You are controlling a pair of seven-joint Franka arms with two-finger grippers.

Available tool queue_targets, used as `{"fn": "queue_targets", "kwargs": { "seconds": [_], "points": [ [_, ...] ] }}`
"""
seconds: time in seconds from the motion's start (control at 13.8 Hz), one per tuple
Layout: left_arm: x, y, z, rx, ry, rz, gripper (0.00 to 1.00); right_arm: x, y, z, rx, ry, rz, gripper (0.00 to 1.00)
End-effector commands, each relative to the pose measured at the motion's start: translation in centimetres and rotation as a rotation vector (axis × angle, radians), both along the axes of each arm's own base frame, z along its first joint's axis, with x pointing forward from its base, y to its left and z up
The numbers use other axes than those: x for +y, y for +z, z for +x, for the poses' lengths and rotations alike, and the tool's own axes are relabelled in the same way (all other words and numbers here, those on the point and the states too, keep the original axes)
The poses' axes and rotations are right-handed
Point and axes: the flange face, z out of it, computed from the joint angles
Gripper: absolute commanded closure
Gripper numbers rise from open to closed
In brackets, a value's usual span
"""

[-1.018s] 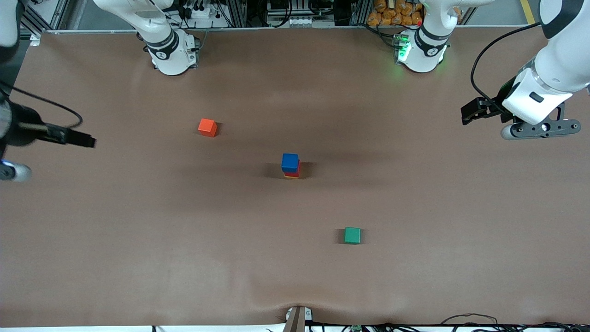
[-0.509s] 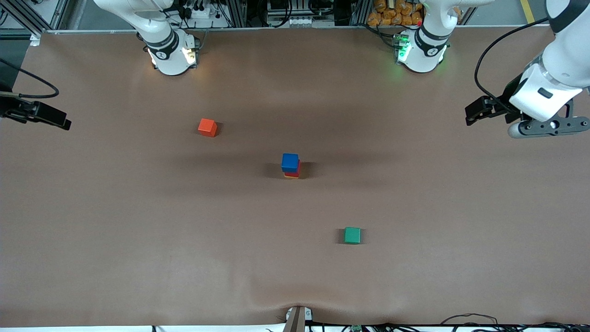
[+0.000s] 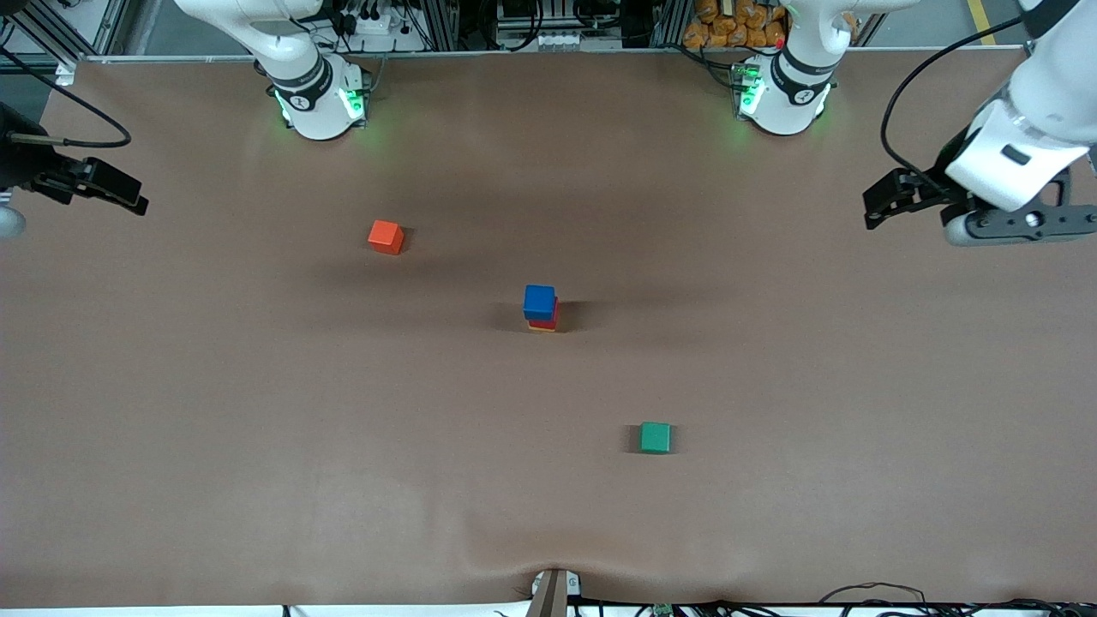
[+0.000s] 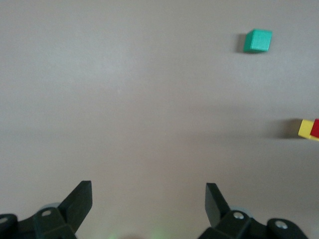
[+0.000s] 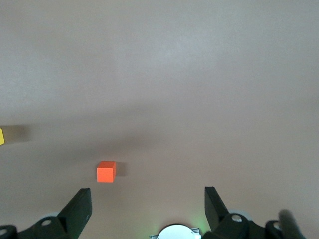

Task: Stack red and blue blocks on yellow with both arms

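Observation:
The blue block sits on the red block, which sits on the yellow cube, in one stack mid-table. The left wrist view shows the stack's yellow cube and red block at its edge. The right wrist view shows only a yellow sliver. My left gripper is open and empty over the left arm's end of the table, as its wrist view shows. My right gripper is open and empty over the right arm's end, as its wrist view shows.
An orange cube lies toward the right arm's base, also in the right wrist view. A green cube lies nearer the front camera than the stack, also in the left wrist view.
My right gripper has drawn back from the table's middle toward its end and its base's side. My left gripper has shifted slightly. The stack has not moved.

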Motion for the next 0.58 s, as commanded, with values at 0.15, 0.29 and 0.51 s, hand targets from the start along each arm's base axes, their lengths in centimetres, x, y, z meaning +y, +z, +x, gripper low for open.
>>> {"fn": "queue_targets", "kwargs": {
  "seconds": [0.15,0.29,0.51],
  "points": [
    [3.7,2.8,-0.1,-0.024,0.048,0.018,0.00,0.6,2.5,-0.3,-0.036,0.027,-0.012,0.00],
    [4.8,3.1,-0.3,-0.008,0.057,0.002,0.00,1.9,2.6,-0.4,-0.036,0.051,-0.007,0.00],
    [4.3,3.1,-0.5,-0.001,0.048,0.014,0.00,0.2,2.8,-0.4,-0.040,0.143,0.002,0.00]
  ]
}}
